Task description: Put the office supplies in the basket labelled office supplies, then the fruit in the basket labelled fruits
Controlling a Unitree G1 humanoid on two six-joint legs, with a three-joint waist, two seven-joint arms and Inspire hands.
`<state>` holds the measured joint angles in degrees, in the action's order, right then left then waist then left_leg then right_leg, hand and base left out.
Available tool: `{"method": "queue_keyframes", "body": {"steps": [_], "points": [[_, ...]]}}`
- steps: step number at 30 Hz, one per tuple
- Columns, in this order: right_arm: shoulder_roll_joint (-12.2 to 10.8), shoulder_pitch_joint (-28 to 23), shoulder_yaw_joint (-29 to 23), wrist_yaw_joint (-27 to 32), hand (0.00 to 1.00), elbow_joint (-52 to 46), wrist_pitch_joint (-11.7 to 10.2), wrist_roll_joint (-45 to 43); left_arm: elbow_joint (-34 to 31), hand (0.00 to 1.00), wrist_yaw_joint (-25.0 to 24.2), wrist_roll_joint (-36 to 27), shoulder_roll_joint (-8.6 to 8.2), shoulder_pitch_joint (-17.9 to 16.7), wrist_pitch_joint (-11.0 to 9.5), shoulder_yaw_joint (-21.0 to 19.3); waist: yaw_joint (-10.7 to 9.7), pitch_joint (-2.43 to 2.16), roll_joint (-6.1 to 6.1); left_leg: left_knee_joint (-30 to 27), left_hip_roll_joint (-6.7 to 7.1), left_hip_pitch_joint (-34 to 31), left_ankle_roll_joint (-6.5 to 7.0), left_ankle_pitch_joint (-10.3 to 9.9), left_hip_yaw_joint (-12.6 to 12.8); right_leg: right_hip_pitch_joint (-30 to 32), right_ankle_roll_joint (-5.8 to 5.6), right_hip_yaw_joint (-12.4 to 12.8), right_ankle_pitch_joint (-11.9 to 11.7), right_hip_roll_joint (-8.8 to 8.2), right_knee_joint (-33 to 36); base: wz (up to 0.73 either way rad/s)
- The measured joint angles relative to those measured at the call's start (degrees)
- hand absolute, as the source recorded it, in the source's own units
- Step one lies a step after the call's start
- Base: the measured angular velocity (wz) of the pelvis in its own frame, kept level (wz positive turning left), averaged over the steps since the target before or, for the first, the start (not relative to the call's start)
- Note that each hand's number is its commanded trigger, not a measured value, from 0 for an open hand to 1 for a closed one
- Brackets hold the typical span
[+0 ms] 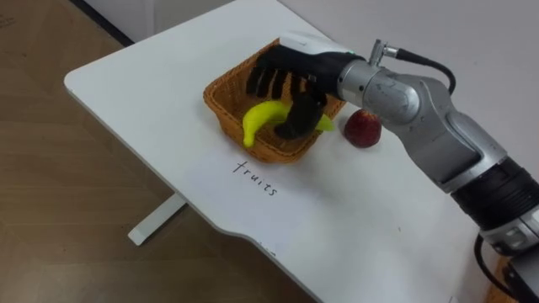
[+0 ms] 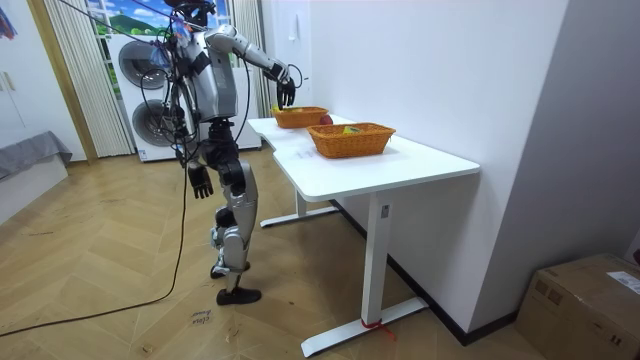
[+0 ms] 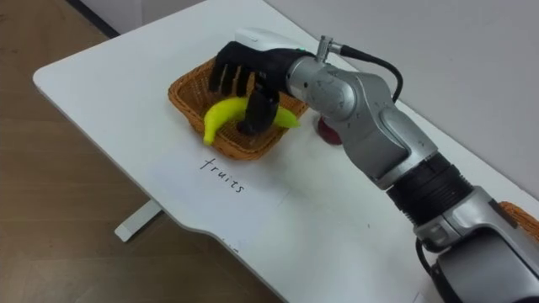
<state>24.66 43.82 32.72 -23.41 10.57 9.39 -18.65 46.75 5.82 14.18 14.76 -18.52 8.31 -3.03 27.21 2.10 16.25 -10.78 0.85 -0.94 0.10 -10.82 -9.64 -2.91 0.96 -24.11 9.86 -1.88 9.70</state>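
I cannot tell whether my right hand (image 1: 293,71) grips the banana (image 1: 261,116); lifting away might drag it over the basket (image 1: 222,115) rim.

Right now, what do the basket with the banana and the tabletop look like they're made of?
Basket: woven wicker or rattan, tan and matte; crossing strands show along its wall. Tabletop: smooth white board, probably laminate, going by its even, slightly glossy face and thin rounded edge; the core is hidden.
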Motion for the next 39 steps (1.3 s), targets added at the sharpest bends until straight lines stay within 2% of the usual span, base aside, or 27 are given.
{"method": "queue_keyframes", "body": {"steps": [14,32,35,39], "points": [[0.0,0.0,0.0,1.2,0.00,0.6,0.0,0.0,0.0,0.00,0.0,0.0,-0.04,0.0,0.1,0.0,0.0,0.27,-0.35,0.0,0.00,0.0,0.00,0.0,-0.1,0.0,0.00,-0.1,0.0,0.04,-0.1,0.00],[0.0,0.0,0.0,1.6,0.00,1.4,0.0,0.1,-0.1,0.00,0.1,0.0,-0.07,-0.1,1.3,0.0,0.0,0.11,-0.61,-0.3,0.01,0.1,-0.01,0.0,0.0,-0.1,0.00,-0.1,0.0,0.04,-0.1,0.00],[0.1,0.0,-0.3,1.8,0.00,3.0,0.0,0.3,-0.3,0.00,0.2,0.0,-0.65,-0.1,1.4,0.0,-0.5,0.00,-0.96,-0.5,0.09,0.1,-0.01,0.0,0.0,-0.1,0.00,0.3,0.0,-0.01,-0.1,0.00],[0.1,-0.2,-2.1,2.9,0.00,1.5,-0.7,0.4,0.0,0.00,0.1,0.0,-1.46,-0.1,1.4,0.1,-2.1,-0.31,-2.24,-0.7,0.16,0.3,0.00,0.0,0.1,-0.4,0.00,0.5,0.0,-0.06,0.0,0.00]]}}
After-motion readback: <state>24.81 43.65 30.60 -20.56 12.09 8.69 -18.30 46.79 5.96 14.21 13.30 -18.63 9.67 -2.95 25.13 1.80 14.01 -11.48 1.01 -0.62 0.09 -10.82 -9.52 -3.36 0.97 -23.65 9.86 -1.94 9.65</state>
